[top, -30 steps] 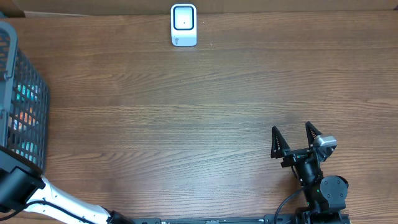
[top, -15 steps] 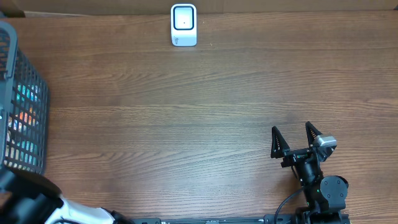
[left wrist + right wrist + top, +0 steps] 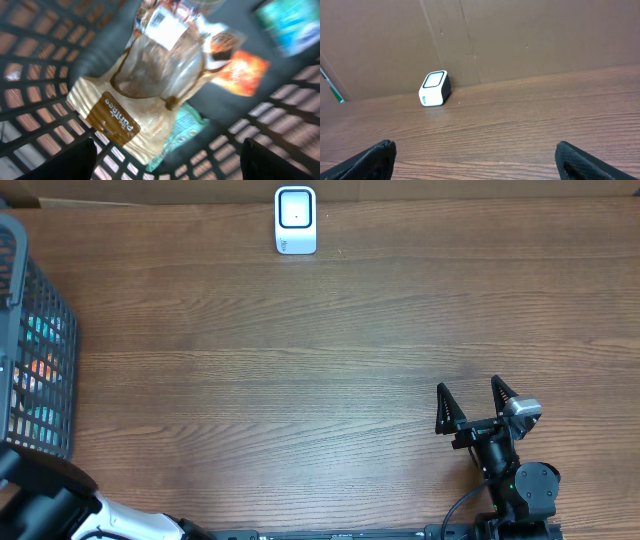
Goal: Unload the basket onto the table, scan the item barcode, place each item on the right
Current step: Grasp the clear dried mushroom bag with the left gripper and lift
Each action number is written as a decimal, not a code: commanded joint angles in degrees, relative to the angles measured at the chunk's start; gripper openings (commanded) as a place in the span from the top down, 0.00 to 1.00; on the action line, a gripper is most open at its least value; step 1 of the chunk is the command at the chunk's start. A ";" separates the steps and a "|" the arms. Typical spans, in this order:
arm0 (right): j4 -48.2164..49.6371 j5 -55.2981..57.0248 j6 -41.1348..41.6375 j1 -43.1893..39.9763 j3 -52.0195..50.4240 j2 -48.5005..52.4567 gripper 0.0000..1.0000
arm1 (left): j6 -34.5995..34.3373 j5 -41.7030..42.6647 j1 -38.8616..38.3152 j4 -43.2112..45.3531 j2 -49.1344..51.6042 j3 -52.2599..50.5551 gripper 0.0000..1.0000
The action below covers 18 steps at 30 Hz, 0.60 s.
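Two dark fingers [image 3: 75, 160] of the left tool [image 3: 167, 150] stand wide apart at the lower corners of its wrist view, with nothing between them, though the view is smeared. Straight ahead, inside the wire basket [image 3: 30, 60] at the table's [image 3: 330, 360] left edge, lies the cream-and-brown pouch [image 3: 145, 95]. It rests on a teal packet [image 3: 185, 130] and just beside an orange packet [image 3: 240, 72]. Its long axis runs diagonally from lower left to upper right, skewed to the line between the fingers, so a grasp likely wants the wrist turned first. A white printed label [image 3: 167, 27] sits at its far end. The right tool [image 3: 467, 385], also spread wide and empty, is well apart across the table, so the left arm is plainly nearer. The white scanner [image 3: 296, 220] stands at the table's far edge.
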 commanded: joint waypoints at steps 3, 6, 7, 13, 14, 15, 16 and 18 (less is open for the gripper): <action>0.24 0.55 -0.04 0.31 -0.59 -0.33 0.00 | 1.36 -4.02 1.55 3.93 4.09 -4.81 0.19; 0.24 0.55 -0.07 0.31 -0.59 -0.33 0.00 | 1.38 -4.04 2.12 6.34 6.08 -6.43 0.19; 0.24 0.55 -0.04 0.31 -0.59 -0.33 0.00 | 1.38 -4.02 2.23 7.04 6.60 -6.93 0.19; 0.24 0.55 -0.07 0.31 -0.59 -0.33 0.00 | 2.45 -4.50 2.34 9.38 11.04 -7.72 0.20; 0.24 0.55 -0.07 0.31 -0.59 -0.33 0.00 | 2.47 -4.74 2.34 9.64 11.89 -7.72 0.20; 0.24 0.55 -0.07 0.31 -0.59 -0.33 0.00 | 2.49 -5.14 2.34 9.81 12.74 -7.72 0.20; 0.24 0.55 -0.04 0.31 -0.59 -0.33 0.00 | 2.49 -5.44 2.34 9.86 13.60 -7.72 0.21; 0.24 0.55 -0.04 0.31 -0.59 -0.33 0.00 | 2.62 -5.53 2.34 10.19 15.08 -7.72 0.21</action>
